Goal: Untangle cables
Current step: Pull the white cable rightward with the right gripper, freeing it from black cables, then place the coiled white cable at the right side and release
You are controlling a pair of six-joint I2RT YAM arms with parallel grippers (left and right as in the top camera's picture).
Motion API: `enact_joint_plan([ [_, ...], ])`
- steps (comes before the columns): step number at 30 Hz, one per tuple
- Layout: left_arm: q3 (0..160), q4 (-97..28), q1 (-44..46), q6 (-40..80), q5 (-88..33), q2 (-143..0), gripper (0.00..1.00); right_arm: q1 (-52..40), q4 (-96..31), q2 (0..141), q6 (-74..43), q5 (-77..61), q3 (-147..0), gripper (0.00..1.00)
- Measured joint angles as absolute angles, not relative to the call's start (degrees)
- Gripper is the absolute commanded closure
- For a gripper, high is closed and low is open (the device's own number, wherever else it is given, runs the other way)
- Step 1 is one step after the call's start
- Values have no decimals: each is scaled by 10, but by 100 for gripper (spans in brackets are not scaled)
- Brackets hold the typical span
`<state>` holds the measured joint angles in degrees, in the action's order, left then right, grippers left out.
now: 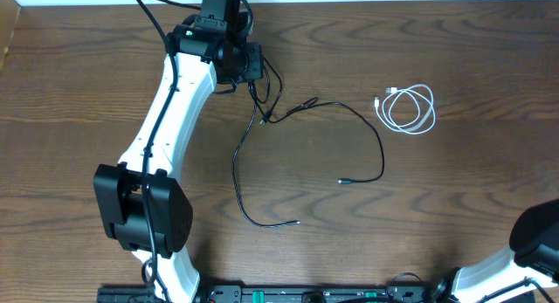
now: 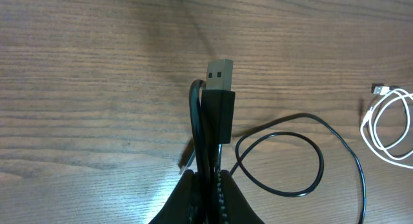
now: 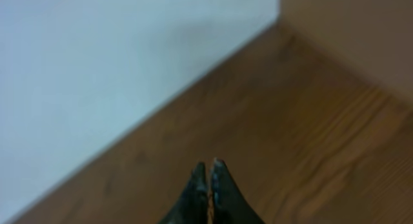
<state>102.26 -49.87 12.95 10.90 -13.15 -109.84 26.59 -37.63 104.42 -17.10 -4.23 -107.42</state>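
Note:
The black cable (image 1: 382,150) sprawls over the middle of the wooden table in two long strands, its loose ends lying flat. My left gripper (image 1: 254,83) at the back is shut on it near the USB plug (image 2: 219,93), which sticks up past the jaws (image 2: 210,177). A loop of the same black cable (image 2: 321,161) lies just to the right. The white cable (image 1: 410,109) rests coiled on its own at the right, apart from the black one, and shows again as the white cable (image 2: 389,128) at the frame's edge. My right gripper (image 3: 208,166) is shut and empty.
The right arm (image 1: 534,240) is moving at the front right corner, far from both cables. Its camera faces bare wood and a pale surface (image 3: 116,62) past the table edge. The left arm's white link (image 1: 170,106) stretches across the left side.

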Motion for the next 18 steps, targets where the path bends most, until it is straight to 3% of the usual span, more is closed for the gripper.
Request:
enact_joint_plan([
  [9,1023,-497,130,109,-131,-1098,92,212,-576,1059,-112,-162,-1061,34],
  [18,1023,-500,130,109,-131,-1098,88,134,-587,1059,-85,-159,-946,20],
])
